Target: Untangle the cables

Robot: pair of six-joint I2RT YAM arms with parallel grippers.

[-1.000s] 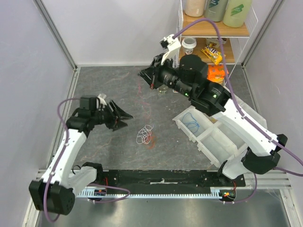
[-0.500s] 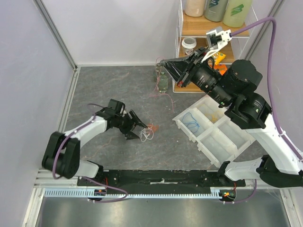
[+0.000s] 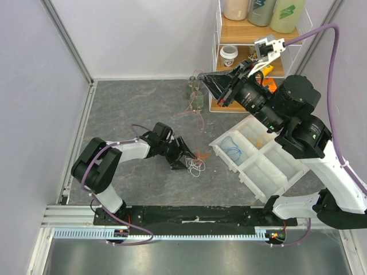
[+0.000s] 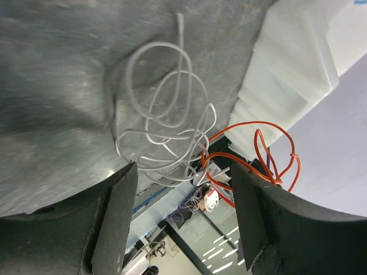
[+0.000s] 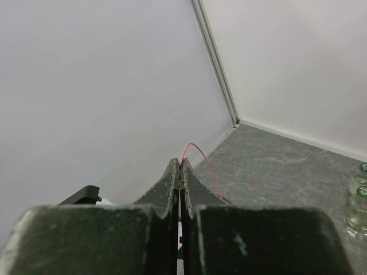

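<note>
The left gripper (image 4: 182,172) was spread wide over the white cable (image 4: 163,109) and orange cable (image 4: 252,154). The right gripper (image 5: 180,166) was squeezed tight, probably on a thin red cable (image 5: 202,159).

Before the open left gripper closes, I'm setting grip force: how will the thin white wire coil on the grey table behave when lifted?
Probably floppy: the thin white wire coil lies in loose, uneven loops, so it should sag. Likely very light, given such fine strands. It seems to cross the thin orange wire loop, which may drag along.
</note>
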